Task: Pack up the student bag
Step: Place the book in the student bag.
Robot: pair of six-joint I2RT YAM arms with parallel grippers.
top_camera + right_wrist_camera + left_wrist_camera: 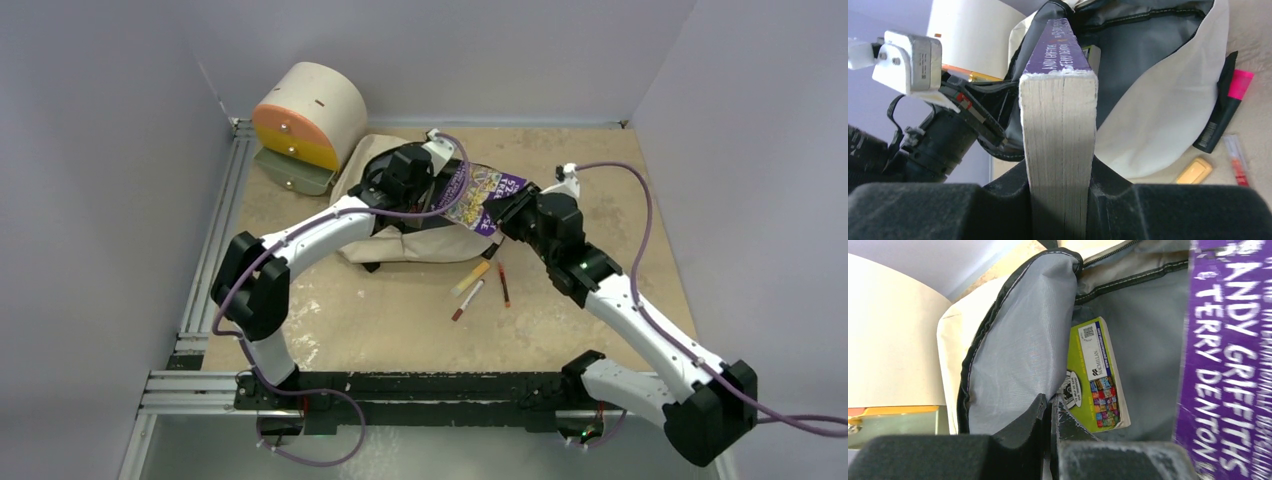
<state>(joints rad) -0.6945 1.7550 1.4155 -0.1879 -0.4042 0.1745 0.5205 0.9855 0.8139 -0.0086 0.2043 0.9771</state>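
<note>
The student bag (420, 243), beige with a dark grey lining, lies open at mid-table. My left gripper (403, 175) sits at its mouth, shut (1053, 405) on the edge of the grey lining flap (1018, 355) and holding it aside. A green book (1095, 375) rests inside the bag. My right gripper (512, 212) is shut (1060, 175) on the page edge of a thick purple book (1058, 125). The purple book (478, 197) points spine-up, its far end above the bag's opening (1148, 45). Its cover (1228, 360) fills the right of the left wrist view.
A cream-and-orange cylindrical drawer unit (305, 115) stands at the back left, close to the bag. A yellow highlighter (471, 277) and two red pens (467, 300) (503, 283) lie in front of the bag. A black-and-pink marker (1223, 115) lies against the bag's side.
</note>
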